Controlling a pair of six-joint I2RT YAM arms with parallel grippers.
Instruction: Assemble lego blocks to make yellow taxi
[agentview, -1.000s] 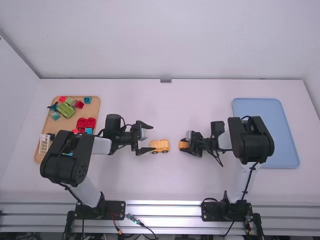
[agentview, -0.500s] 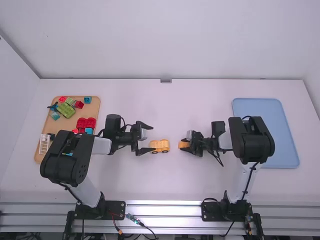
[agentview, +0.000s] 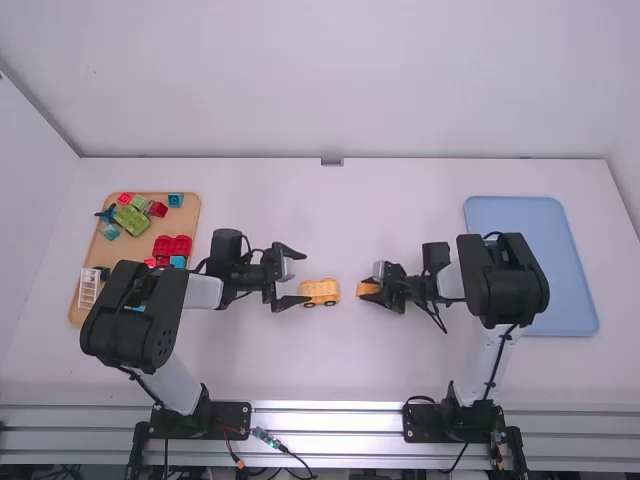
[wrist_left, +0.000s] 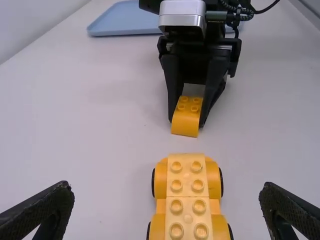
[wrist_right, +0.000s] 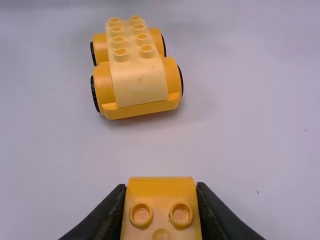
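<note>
A yellow car base with black wheels (agentview: 321, 292) stands mid-table, its studded top up; the left wrist view shows the car base (wrist_left: 187, 200) between and beyond my left gripper's spread fingers. My left gripper (agentview: 292, 276) is open beside its left end, holding nothing. My right gripper (agentview: 366, 287) is shut on an orange-yellow block (agentview: 368, 289), a short gap to the right of the car base. In the right wrist view, the right gripper (wrist_right: 161, 192) pinches the block (wrist_right: 161, 210) by its sides, studs showing; the car base (wrist_right: 135, 75) is apart from it.
At the left, a tan tray (agentview: 190, 215) holds red, green and blue blocks and a white piece, partly beneath the left arm. A blue tray (agentview: 550, 270) lies at the right, beside the right arm.
</note>
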